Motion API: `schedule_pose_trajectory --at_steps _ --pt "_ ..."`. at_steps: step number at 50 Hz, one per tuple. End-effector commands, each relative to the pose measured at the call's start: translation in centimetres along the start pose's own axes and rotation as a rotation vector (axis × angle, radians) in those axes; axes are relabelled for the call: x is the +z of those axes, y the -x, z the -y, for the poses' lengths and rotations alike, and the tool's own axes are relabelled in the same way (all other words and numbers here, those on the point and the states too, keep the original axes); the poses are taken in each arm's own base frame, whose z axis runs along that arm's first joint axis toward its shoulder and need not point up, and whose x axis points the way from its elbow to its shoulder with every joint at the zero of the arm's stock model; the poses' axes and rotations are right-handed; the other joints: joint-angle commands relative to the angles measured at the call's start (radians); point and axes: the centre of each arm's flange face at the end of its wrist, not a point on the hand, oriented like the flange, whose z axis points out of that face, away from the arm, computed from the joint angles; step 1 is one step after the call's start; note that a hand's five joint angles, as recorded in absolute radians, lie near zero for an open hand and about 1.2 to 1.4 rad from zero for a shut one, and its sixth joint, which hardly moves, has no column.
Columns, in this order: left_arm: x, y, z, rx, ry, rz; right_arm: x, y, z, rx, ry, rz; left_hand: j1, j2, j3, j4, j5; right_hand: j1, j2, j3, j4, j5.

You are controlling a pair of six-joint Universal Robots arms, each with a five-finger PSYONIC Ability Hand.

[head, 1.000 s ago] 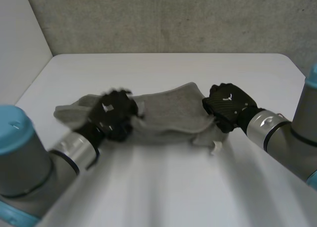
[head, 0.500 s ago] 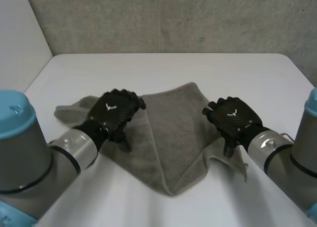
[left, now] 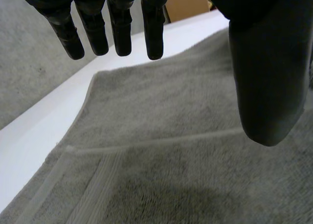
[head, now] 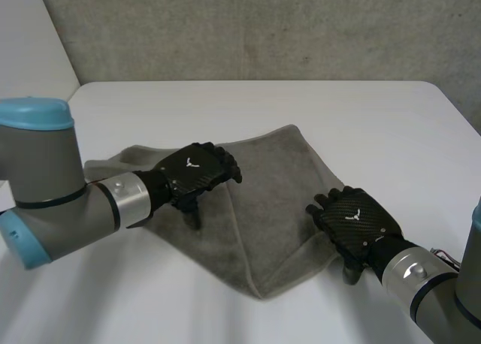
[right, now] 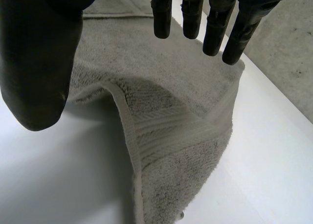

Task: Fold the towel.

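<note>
A grey towel (head: 263,201) lies rumpled on the white table (head: 376,126), one fold coming to a point at the near edge. My left hand (head: 192,175) hovers over the towel's left part, open, fingers (left: 117,28) straight and apart from the thumb, nothing held. My right hand (head: 353,224) is over the towel's right edge, open too. Its wrist view shows straight fingers (right: 215,23) above a raised, ribbed towel edge (right: 146,131). The left wrist view shows flat towel (left: 186,150) with a hem band under the palm.
A grey wall (head: 263,28) stands behind the table's far edge. Bare white tabletop lies beyond the towel and along the near edge. A brown patch (left: 188,4) shows past the table beyond my left fingertips.
Both hands let go of the towel and opened. The towel dropped flat, a pointed fold now toward me. My right hand drew back toward the near right; the left arm swung in from the left.
</note>
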Motion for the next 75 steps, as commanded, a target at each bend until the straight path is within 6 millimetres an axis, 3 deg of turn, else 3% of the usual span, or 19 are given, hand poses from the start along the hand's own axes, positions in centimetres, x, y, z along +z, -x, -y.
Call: schedule_pose_trajectory --at_steps 1,10,18,27,40,49,58,66,75 --pt "1.6 0.8 -1.3 0.046 0.032 -0.007 0.5 0.0 -0.5 -0.020 -0.003 -0.014 -0.110 -0.061 -0.048 -0.054 -0.023 -0.054 -0.057 -0.046 -0.076 -0.035" --pt "3.3 0.6 -2.9 0.067 0.084 -0.057 0.7 -0.3 -0.6 -0.017 -0.002 -0.023 -0.086 -0.038 -0.048 -0.054 0.001 -0.054 -0.057 -0.046 -0.076 -0.035" --pt "3.2 -1.0 -3.3 0.136 0.136 -0.124 1.0 -0.9 -1.1 -0.005 0.016 -0.039 -0.081 -0.032 -0.048 -0.054 0.006 -0.054 -0.057 -0.046 -0.076 -0.035" --pt "3.4 -1.4 -3.6 0.147 0.144 -0.140 1.0 -0.7 -1.2 -0.004 0.022 -0.032 -0.072 -0.023 -0.048 -0.054 0.015 -0.054 -0.057 -0.046 -0.076 -0.035" --pt "3.0 -1.5 -3.0 0.133 0.160 -0.155 1.1 -0.7 -1.4 -0.002 0.028 -0.030 0.283 0.332 -0.048 -0.054 0.370 -0.054 -0.057 -0.046 -0.076 -0.035" --pt "3.0 -1.8 -2.9 0.132 0.177 -0.156 1.2 -0.7 -1.5 -0.002 0.032 -0.027 0.228 0.276 -0.048 -0.054 0.315 -0.054 -0.057 -0.046 -0.076 -0.035" --pt "3.4 -0.8 -1.1 0.112 0.224 -0.132 1.2 -0.6 -1.5 -0.002 0.031 -0.022 0.266 0.315 -0.048 -0.054 0.353 -0.054 -0.057 -0.046 -0.076 -0.035" --pt "4.1 -1.4 0.1 0.088 0.271 -0.147 1.2 -0.6 -1.5 -0.001 0.033 -0.021 0.257 0.306 -0.048 -0.054 0.344 -0.054 -0.057 -0.046 -0.076 -0.035" --pt "5.0 -2.2 -0.7 0.107 0.297 -0.149 1.2 -0.7 -1.6 0.002 0.033 -0.020 0.237 0.285 -0.048 -0.054 0.324 -0.054 -0.057 -0.046 -0.076 -0.035"
